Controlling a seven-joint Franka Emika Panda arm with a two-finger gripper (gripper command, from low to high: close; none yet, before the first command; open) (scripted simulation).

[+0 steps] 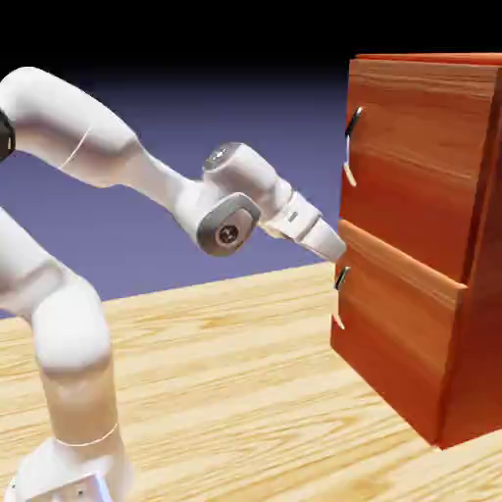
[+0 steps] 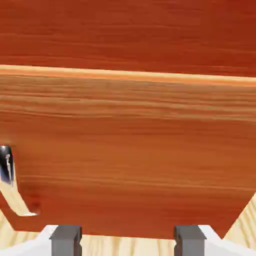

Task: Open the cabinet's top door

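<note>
The reddish wood-grain cabinet (image 1: pixel 480 294) stands at the right of the exterior view. Its top door (image 1: pixel 422 167) lies flush with the front, with a curved silver handle (image 1: pixel 351 145) at its left edge. My gripper (image 1: pixel 339 252) sits well below that handle, at the seam between the top door and the lower panel (image 1: pixel 392 333), close to the wood. In the hand view the top door (image 2: pixel 130 30) fills the upper band and the lower panel (image 2: pixel 130 150) the rest. The gripper (image 2: pixel 127 241) is open, its two grey fingertips (image 2: pixel 65 240) wide apart with nothing between them.
The lower panel's top edge (image 1: pixel 402 257) juts forward as a light ledge (image 2: pixel 130 74). Its small silver handle (image 1: pixel 339 294) hangs just under my fingers and shows at the left edge (image 2: pixel 9 185) of the hand view. The wooden table (image 1: pixel 225 382) stretches left of the cabinet.
</note>
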